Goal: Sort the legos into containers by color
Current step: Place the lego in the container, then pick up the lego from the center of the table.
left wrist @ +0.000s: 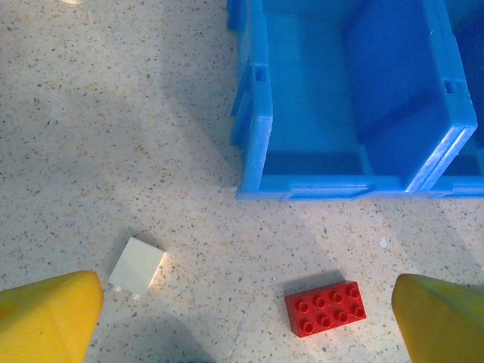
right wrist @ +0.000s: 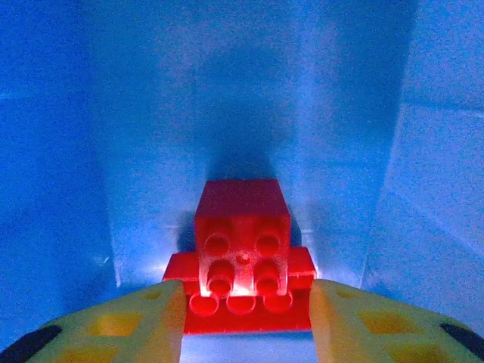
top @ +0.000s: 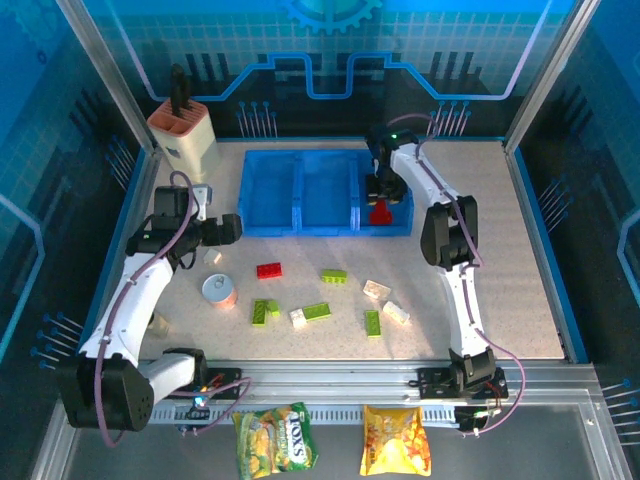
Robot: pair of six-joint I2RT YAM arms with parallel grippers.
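The blue three-compartment tray [top: 298,229] stands at the back middle of the table. My right gripper [top: 383,193] hangs in its right compartment. Its yellow fingers stand open on either side of a square red brick [right wrist: 242,242], which leans on a flat red brick [right wrist: 249,314] on the tray floor [right wrist: 151,113]. My left gripper [top: 227,228] is wide open above the table, left of the tray [left wrist: 325,185]. Below it lie a red brick [left wrist: 325,308] and a white brick [left wrist: 137,268]. Several green, white and red bricks are scattered in front of the tray, such as a green one [top: 334,276].
A small round can [top: 219,290] stands among the bricks at the left. A beige knife block [top: 185,140] is at the back left. Two snack bags [top: 275,438] lie below the table's near rail. The tray's left and middle compartments hold nothing.
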